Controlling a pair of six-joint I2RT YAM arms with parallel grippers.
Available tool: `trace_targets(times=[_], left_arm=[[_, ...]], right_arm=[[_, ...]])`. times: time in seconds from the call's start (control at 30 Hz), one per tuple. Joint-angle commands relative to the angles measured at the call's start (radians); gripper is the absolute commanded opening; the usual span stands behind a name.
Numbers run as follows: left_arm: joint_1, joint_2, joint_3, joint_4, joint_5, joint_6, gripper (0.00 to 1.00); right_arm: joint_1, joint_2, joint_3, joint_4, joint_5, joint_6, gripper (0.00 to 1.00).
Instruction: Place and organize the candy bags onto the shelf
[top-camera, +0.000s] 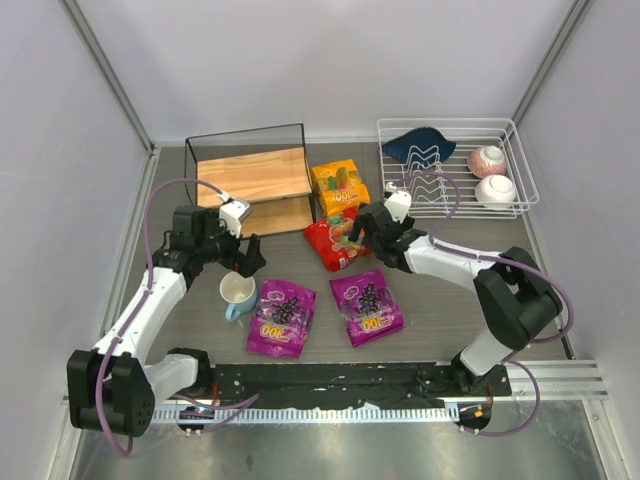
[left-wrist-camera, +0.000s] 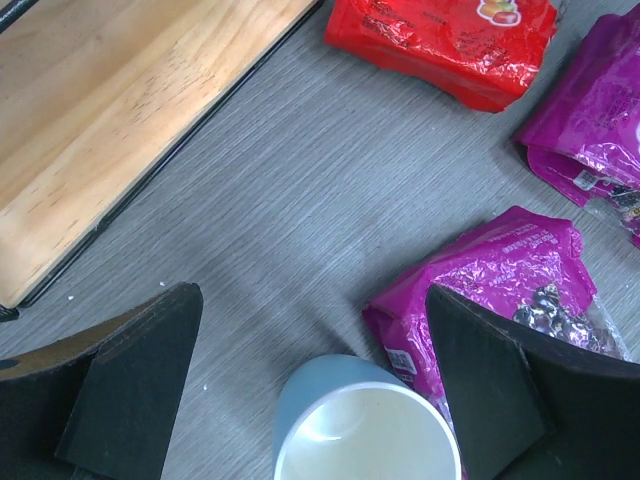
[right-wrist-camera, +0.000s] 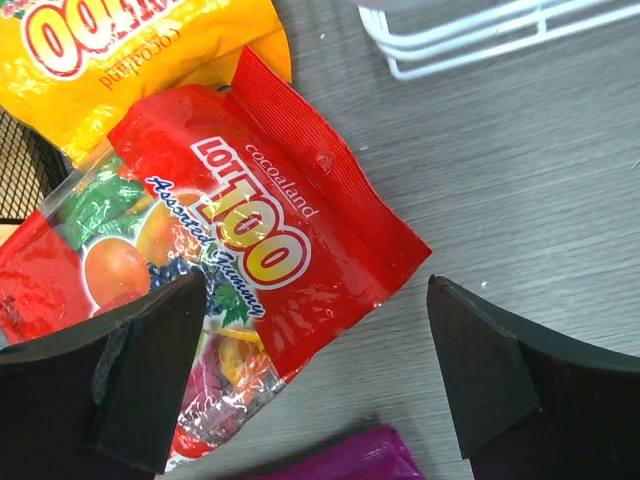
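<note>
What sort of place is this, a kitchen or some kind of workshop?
Probably a robot test cell: plain walls box in a grey table, the left arm and right arm are bolted at its edge, and candy bags, shelf and dish rack look staged.

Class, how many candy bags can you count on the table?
4: orange-yellow bag beside the shelf, red bag in front of it, left purple bag by the mug, right purple bag beside that. None seems hidden.

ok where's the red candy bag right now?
Top view: the red candy bag lies on the table just right of centre, in front of the orange-yellow bag and beside the shelf's right front corner, under the open right gripper.
</note>
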Motion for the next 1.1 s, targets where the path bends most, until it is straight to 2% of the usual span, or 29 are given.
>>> trace_targets(times=[0.0, 0.17, 0.3, 0.4, 0.43, 0.5, 0.53, 0.6, 0.73, 1.07], left_arm=[[0.002, -0.023, 0.021, 0.007, 0.031, 0.012, 1.00], [0.001, -0.023, 0.014, 0.044, 0.046, -0.014, 1.00], [0.002, -0.014, 0.021, 0.018, 0.081, 0.023, 1.00], [0.002, -0.007, 0.025, -0.003, 0.107, 0.042, 1.00], [0.001, -0.004, 0.033, -0.014, 0.107, 0.042, 1.00], [0.001, -0.001, 0.037, -0.026, 0.113, 0.046, 0.99], [0.001, -0.001, 0.039, -0.034, 0.120, 0.046, 1.00], [0.001, -0.003, 0.037, -0.040, 0.133, 0.054, 1.00], [0.001, 0.003, 0.041, -0.057, 0.156, 0.068, 1.00], [0.001, 0.051, 0.080, -0.105, 0.213, 0.101, 1.00]], right_arm=[[0.006, 0.045, 0.033, 0.044, -0.005, 0.171, 0.95], [0.005, 0.085, 0.022, 0.070, -0.049, 0.232, 0.95], [0.006, 0.116, 0.013, 0.103, -0.094, 0.252, 0.92], [0.005, 0.127, 0.007, 0.118, -0.106, 0.262, 0.73], [0.006, 0.125, 0.002, 0.138, -0.107, 0.266, 0.57], [0.005, 0.116, -0.016, 0.164, -0.114, 0.268, 0.41], [0.006, 0.098, -0.023, 0.169, -0.112, 0.268, 0.29], [0.006, 0.073, -0.044, 0.169, -0.098, 0.260, 0.22], [0.006, -0.026, -0.093, 0.167, -0.063, 0.229, 0.03], [0.006, -0.261, -0.124, 0.135, -0.092, 0.091, 0.01]])
